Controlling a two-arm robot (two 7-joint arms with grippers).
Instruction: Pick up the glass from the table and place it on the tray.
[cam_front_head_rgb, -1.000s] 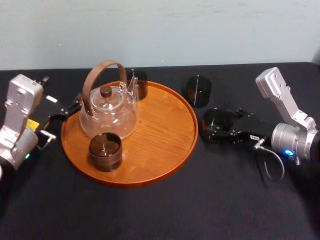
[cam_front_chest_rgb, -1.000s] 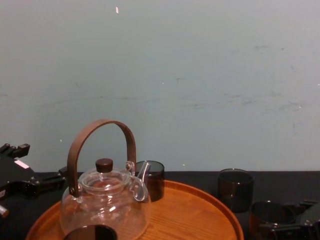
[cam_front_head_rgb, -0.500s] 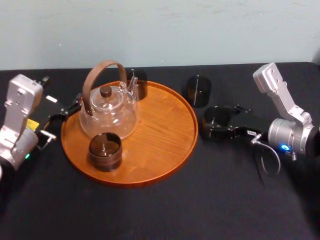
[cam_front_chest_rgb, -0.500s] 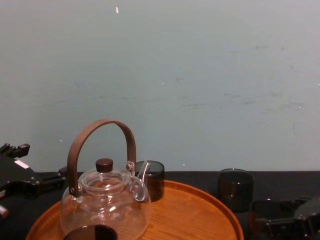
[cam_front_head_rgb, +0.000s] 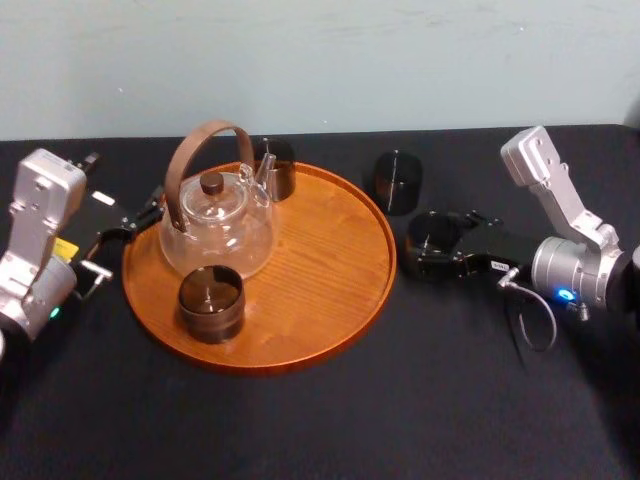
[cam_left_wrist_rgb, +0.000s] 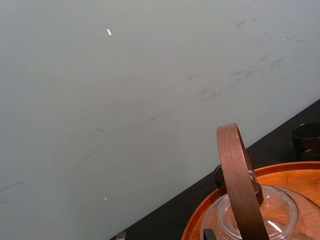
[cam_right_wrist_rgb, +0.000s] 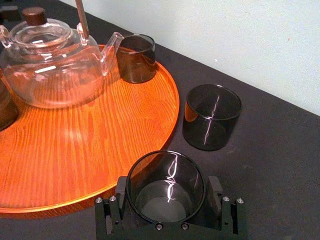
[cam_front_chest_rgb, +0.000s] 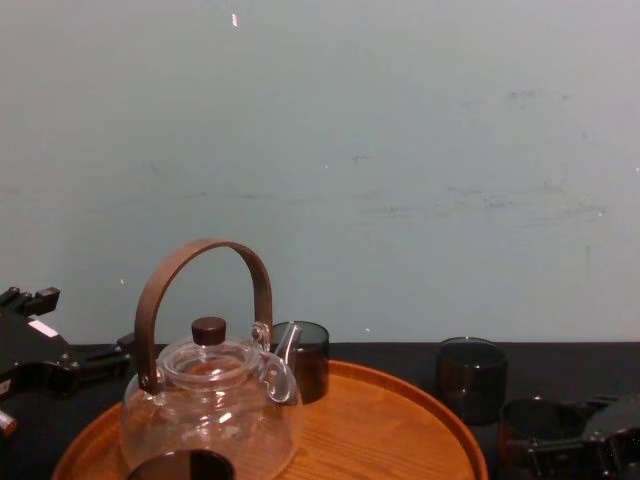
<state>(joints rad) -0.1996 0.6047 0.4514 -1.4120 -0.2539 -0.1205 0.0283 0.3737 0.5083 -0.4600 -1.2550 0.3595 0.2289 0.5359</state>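
Right arm's wrist has crept a little toward the tray since a second ago. The right gripper (cam_front_head_rgb: 433, 246) sits open around the smoky dark cylindrical glass (cam_front_head_rgb: 437, 232), with a black finger on each side, so it's not clamped on it. The right wrist view looks down into that same glass (cam_right_wrist_rgb: 165, 180) between the two fingers.

The glass is just off the right rim of the large round orange-brown wooden tray (cam_front_head_rgb: 330, 300), low down at the flat matte black table (cam_front_head_rgb: 400, 400). Honestly can't tell if its base has left the surface.

A second dark glass (cam_front_head_rgb: 397, 182) stands on the table just behind it. On the tray are a clear glass teapot with a brown arched handle (cam_front_head_rgb: 215, 225) and two more dark glasses, one at the front (cam_front_head_rgb: 210, 302) and one at the back (cam_front_head_rgb: 275, 168). The left gripper (cam_front_head_rgb: 140, 218) is parked by the tray's left rim.
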